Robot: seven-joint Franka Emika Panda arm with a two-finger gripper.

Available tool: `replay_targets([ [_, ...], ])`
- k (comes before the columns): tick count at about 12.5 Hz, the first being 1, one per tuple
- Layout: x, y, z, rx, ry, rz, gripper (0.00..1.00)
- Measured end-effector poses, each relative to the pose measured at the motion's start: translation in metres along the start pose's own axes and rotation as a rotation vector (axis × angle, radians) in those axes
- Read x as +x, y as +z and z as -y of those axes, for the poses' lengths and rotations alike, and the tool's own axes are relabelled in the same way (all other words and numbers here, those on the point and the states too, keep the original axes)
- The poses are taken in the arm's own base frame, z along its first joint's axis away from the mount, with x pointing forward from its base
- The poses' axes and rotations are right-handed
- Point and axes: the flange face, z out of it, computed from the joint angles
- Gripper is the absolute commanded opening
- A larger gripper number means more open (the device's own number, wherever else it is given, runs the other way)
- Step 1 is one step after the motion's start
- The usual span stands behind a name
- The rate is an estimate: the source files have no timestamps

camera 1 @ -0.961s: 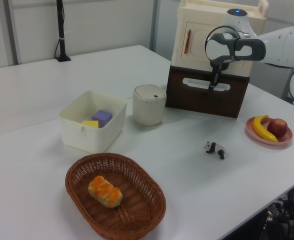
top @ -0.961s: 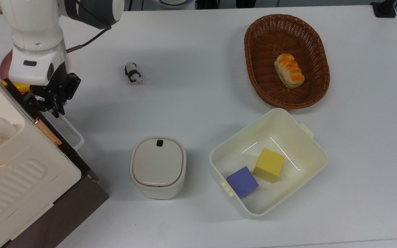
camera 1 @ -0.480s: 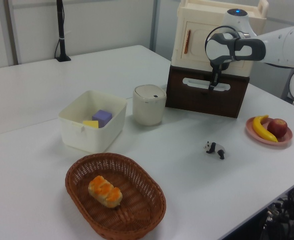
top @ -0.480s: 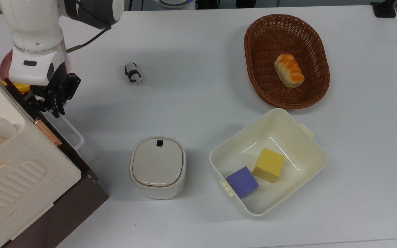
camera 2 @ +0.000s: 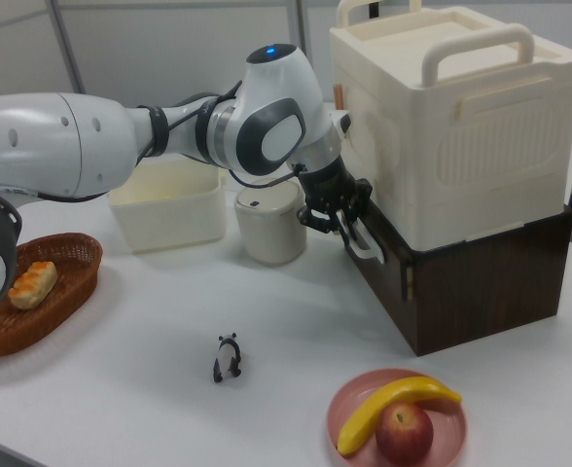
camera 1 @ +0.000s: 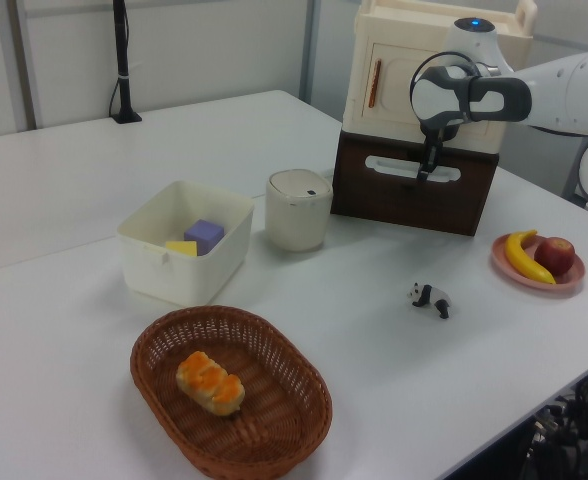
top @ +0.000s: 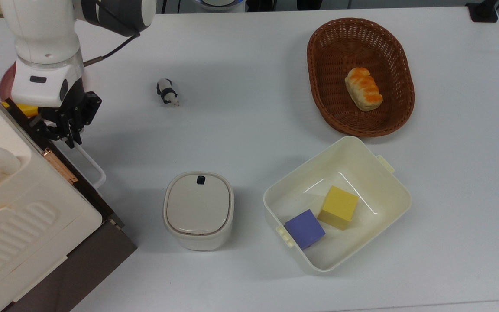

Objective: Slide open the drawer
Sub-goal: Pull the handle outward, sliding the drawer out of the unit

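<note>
The drawer [camera 1: 411,192] has a dark brown front and a white loop handle [top: 90,165]. It sits pushed in at the base of the dark cabinet, under a ribbed cream case [camera 2: 461,117]. My gripper [top: 71,138] hangs at the far end of that handle, at the top view's left edge. In the right view the gripper [camera 2: 345,225] straddles the handle's [camera 2: 362,240] upper end, shut on the bar. In the left view the gripper [camera 1: 426,171] points down onto the handle's [camera 1: 406,167] right part. The drawer's inside is hidden.
A lidded cream canister [top: 198,210] stands close in front of the drawer. A panda figurine [top: 168,92] lies nearby. A cream bin [top: 388,182] holds a purple and a yellow block. A wicker basket [top: 319,65] holds bread. A pink plate [camera 2: 442,438] carries a banana and an apple.
</note>
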Motion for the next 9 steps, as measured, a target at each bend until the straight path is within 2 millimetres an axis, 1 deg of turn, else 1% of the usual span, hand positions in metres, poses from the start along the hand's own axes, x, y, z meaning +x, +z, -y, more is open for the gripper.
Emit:
replay_targets([
  [9, 0.0001, -0.0027, 0.0081, 0.01, -0.006, 0.001, 0.0],
])
